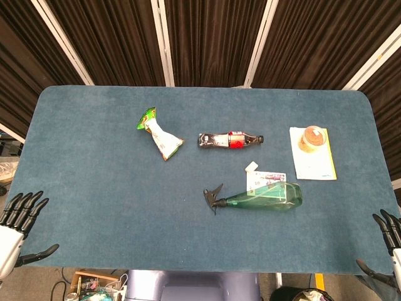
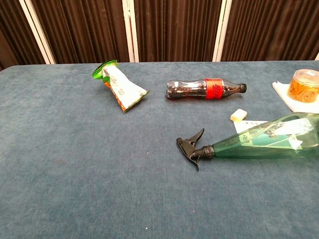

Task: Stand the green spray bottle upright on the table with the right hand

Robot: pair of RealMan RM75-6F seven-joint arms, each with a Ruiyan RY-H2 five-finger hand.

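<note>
While the bottle (image 1: 263,198) lies sideways well back from the front edge, both hands (image 1: 19,216) (image 1: 388,235) hang empty, fingers apart; its round body may roll from a loose grasp.

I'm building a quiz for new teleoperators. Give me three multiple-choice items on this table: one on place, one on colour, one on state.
1. Which way does the green spray bottle's black nozzle point in the head view?
A left
B right
C up

2. What colour is the cola bottle's label?
A blue
B red
C yellow

3. How is the spray bottle placed?
A upright
B held in the right hand
C lying on its side

Answers: 1 A, the trigger head is at its left end. 2 B, a red band wraps it. 3 C, it lies flat on the table, both hands apart from it.
</note>
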